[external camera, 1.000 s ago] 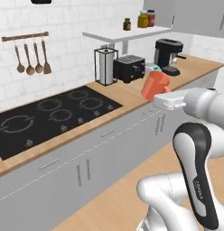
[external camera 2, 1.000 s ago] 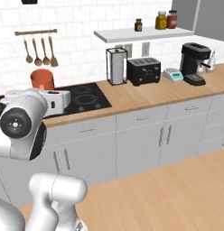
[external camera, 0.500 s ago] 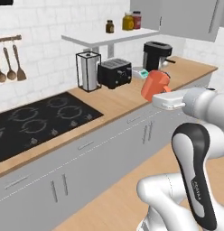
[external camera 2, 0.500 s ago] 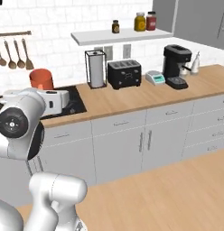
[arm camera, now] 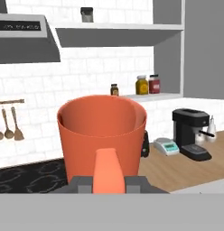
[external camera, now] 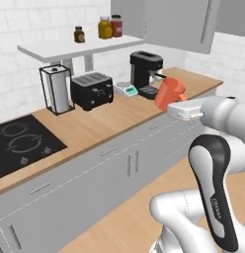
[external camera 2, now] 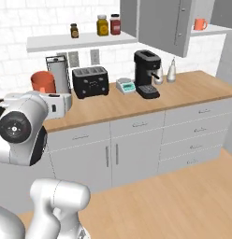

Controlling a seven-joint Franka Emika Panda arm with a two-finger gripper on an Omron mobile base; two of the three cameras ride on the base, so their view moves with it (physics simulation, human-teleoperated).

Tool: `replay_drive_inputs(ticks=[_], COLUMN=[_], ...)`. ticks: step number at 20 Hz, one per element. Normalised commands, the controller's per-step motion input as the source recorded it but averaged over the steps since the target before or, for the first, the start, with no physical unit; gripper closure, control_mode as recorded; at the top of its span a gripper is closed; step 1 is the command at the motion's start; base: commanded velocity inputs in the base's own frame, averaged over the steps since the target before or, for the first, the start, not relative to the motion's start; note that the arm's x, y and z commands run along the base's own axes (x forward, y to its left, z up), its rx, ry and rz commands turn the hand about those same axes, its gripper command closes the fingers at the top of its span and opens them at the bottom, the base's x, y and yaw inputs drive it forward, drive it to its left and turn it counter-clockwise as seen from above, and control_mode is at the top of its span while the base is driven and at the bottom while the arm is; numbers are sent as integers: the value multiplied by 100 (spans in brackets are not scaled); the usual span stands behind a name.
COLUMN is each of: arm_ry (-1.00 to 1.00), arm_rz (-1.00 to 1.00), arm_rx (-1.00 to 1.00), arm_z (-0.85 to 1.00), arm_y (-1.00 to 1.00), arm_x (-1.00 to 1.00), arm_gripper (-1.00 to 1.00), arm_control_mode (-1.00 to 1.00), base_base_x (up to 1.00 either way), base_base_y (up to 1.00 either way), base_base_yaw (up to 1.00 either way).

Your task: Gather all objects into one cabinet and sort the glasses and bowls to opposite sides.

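Left base view: two-finger gripper carries a bright orange mug-like cup above the wooden countertop, near the black coffee machine; cup tilted, jaws hidden behind the white hand. Right base view: cup stands roughly upright, mouth up, beside the wire-framed paper towel holder; a second orange mug sits on the white shelf beside the flat grey cabinet door. Hand view: cup close up, open mouth upward, handle toward camera, jaws pinching it at the handle.
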Motion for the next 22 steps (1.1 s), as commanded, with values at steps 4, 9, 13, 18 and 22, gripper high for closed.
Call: replay_drive_inputs(ticks=[4,9,13,18,22], arm_ry=[0,0,0,0,0], arm_rz=[0,0,0,0,0], arm_rx=[0,0,0,0,0], arm_z=[0,0,0,0,0], arm_y=[0,0,0,0,0], arm_x=[0,0,0,0,0], arm_gripper=[100,100,100,100,100], arm_control_mode=[100,100,100,100,100], base_base_x=[58,23,4,0,8], base_base_y=[-75,-21,-11,-30,-72], base_base_yaw=[0,12,25,36,36])
